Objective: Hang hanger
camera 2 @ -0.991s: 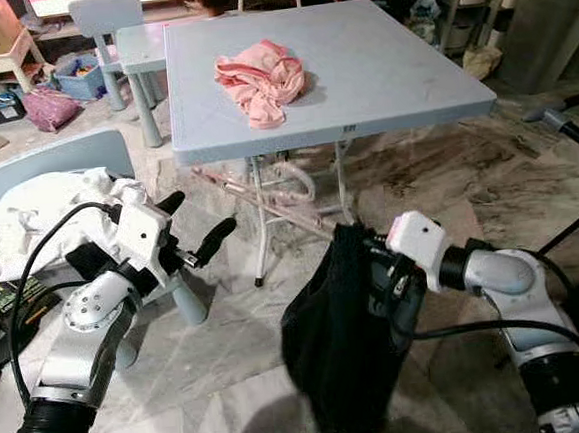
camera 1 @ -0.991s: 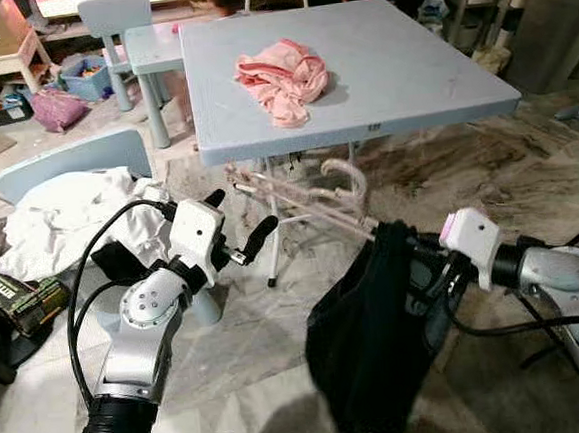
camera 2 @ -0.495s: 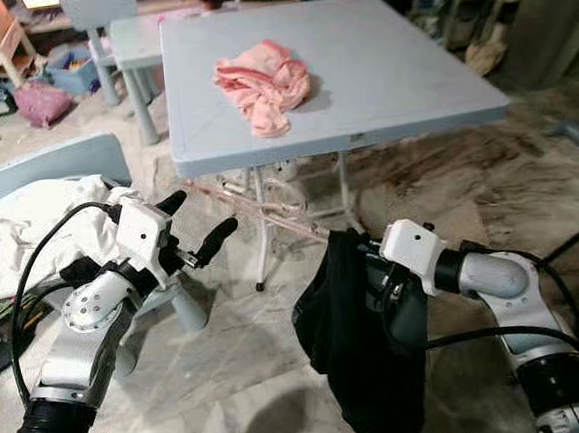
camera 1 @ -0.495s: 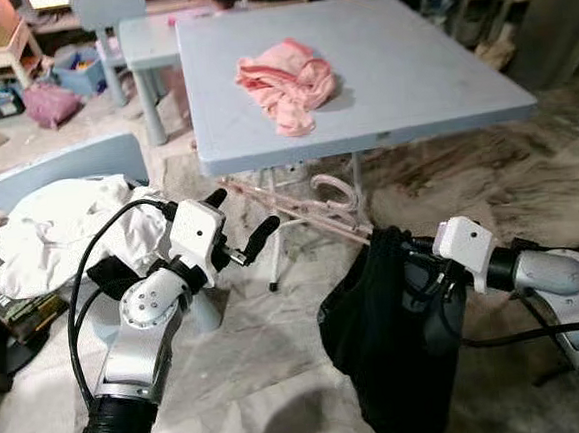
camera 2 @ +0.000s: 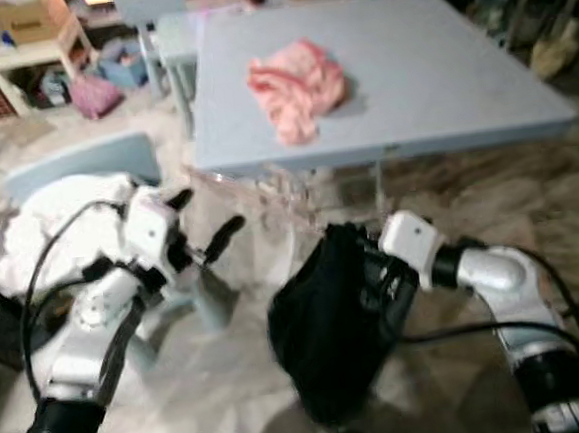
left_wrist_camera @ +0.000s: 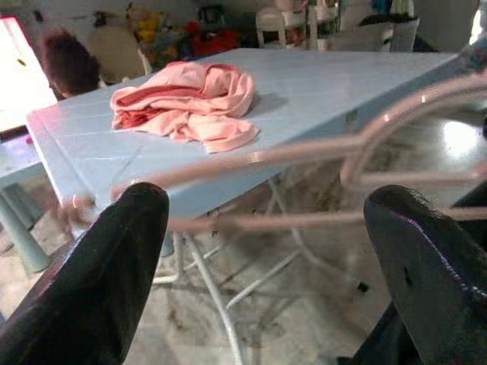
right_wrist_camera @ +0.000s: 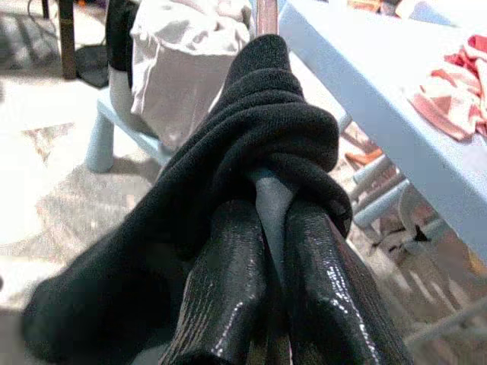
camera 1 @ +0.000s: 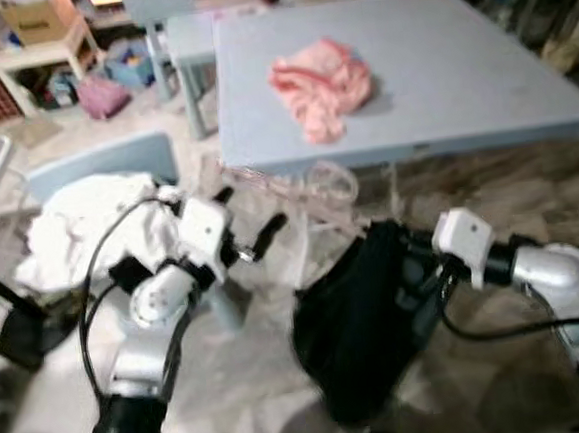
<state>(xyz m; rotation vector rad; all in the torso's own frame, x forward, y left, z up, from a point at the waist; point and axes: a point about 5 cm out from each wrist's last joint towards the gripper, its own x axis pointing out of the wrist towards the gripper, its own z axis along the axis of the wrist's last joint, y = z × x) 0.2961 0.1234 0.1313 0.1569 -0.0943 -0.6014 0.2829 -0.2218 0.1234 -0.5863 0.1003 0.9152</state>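
— Right wrist view says it best: the right gripper (right_wrist_camera: 275, 228) has its two black fingers pressed together on a thin strip of the bunched black garment (right_wrist_camera: 251, 152), which droops below it toward the marble floor (camera 1: 272, 378), just in front of the square pale-blue folding table (camera 1: 459, 73)

— And the hanger?

— The pale pink hanger (left_wrist_camera: 319, 152) sits between the left gripper's fingers and the table, below the table's front edge. In the left wrist view it crosses the gap between the fingers; I can't tell if it touches them

— So that claw is spread?

— Yes, the left gripper (camera 1: 248, 222) is spread wide, raised left of the table beside the small blue chair heaped with white cloth (camera 1: 89, 217). A crumpled pink cloth (camera 1: 321, 82) lies on the tabletop
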